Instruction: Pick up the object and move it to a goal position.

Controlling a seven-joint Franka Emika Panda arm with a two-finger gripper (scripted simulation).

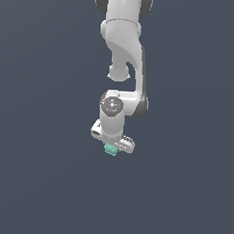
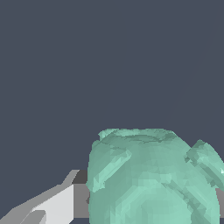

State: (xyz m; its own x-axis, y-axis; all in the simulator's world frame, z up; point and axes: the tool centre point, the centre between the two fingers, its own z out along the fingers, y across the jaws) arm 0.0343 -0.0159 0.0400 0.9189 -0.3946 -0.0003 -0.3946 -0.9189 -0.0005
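The object (image 1: 110,150) is a small teal-green lumpy block that peeks out from under the white hand in the exterior view. My gripper (image 1: 112,145) sits right over it, so most of the block is hidden there. In the wrist view the object (image 2: 153,179) looms large and close, with its bumpy facets clear. One of the fingers (image 2: 61,203) presses its dark pad against the block's side, and a sliver of the other finger shows at the opposite edge. The gripper (image 2: 153,203) is shut on the object.
The white arm (image 1: 123,47) reaches in from the top of the exterior view. A plain dark blue-grey surface (image 1: 39,173) surrounds the block on all sides, with nothing else on it.
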